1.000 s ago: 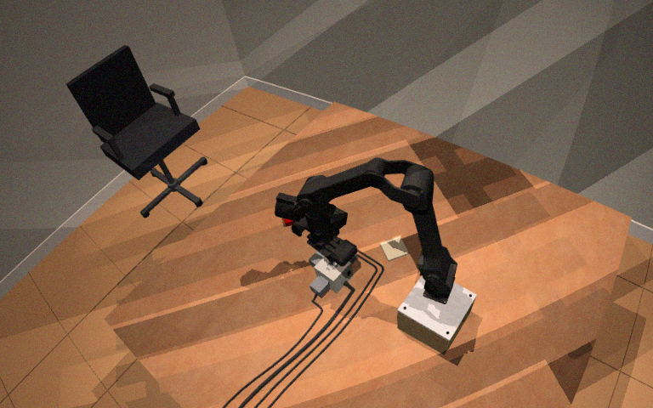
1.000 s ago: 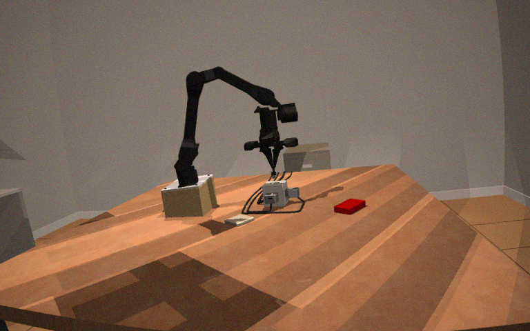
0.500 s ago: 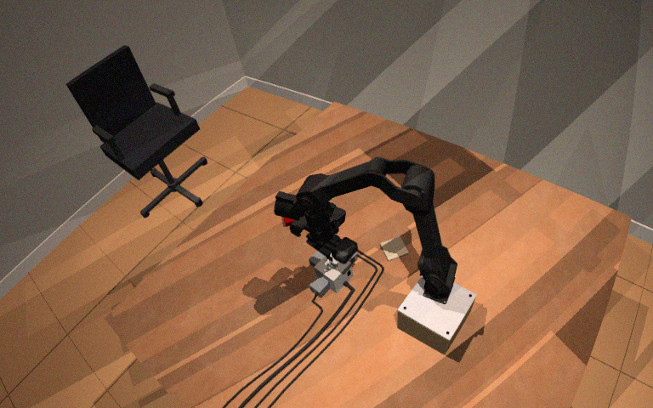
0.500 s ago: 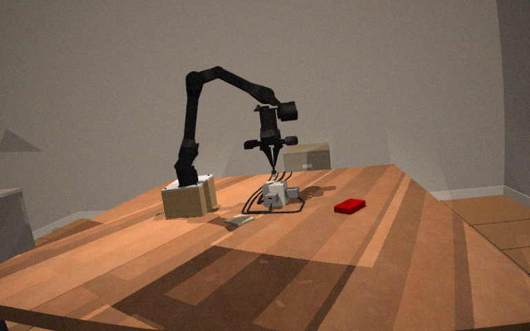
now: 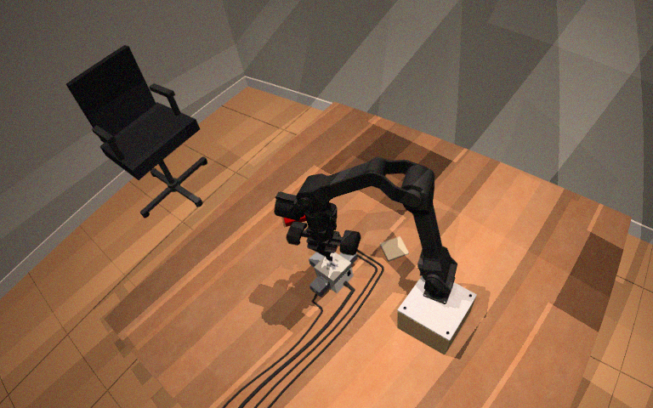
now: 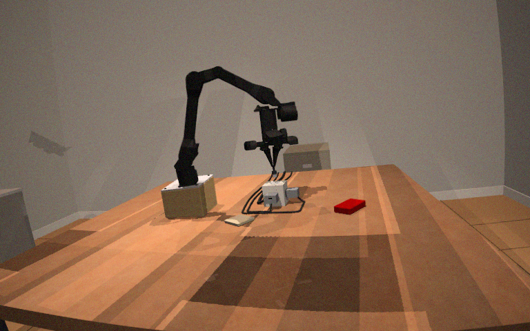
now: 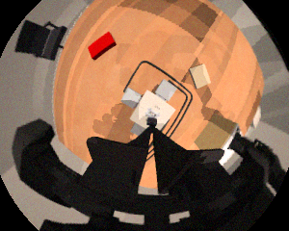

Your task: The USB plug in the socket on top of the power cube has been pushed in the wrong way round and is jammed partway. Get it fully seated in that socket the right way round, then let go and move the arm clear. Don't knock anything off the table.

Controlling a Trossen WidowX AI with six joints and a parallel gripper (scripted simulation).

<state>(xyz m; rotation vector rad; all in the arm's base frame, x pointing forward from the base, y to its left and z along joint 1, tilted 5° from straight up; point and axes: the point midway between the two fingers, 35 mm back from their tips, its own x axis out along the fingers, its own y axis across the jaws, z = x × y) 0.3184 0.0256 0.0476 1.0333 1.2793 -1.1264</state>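
Above the power cube (image 5: 334, 269) (image 6: 273, 192) (image 7: 156, 108), a plug held aloft

The USB plug (image 6: 274, 174) (image 7: 152, 121) hangs just over the white cube's top, apart from it. The gripper (image 5: 329, 255) (image 6: 274, 169) (image 7: 151, 130) has its fingers nearly together, clamped on the plug (which way round, the views don't tell). Grey adapters (image 6: 270, 199) (image 7: 166, 89) sit at the cube's sides; black cables (image 5: 321, 314) (image 6: 255, 212) (image 7: 162, 71) run beside it. No lettering is readable.

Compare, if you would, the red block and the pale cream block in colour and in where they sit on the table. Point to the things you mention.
The red block (image 6: 349, 206) (image 7: 102, 46) is bright red, while the cream block (image 5: 394, 248) (image 6: 239, 221) (image 7: 199, 76) is pale. The cream block lies nearer the arm's base (image 5: 436, 329) (image 6: 183, 207); the red block lies farther from it. Both lie on the table, apart from the power cube (image 6: 274, 188) (image 7: 146, 103).
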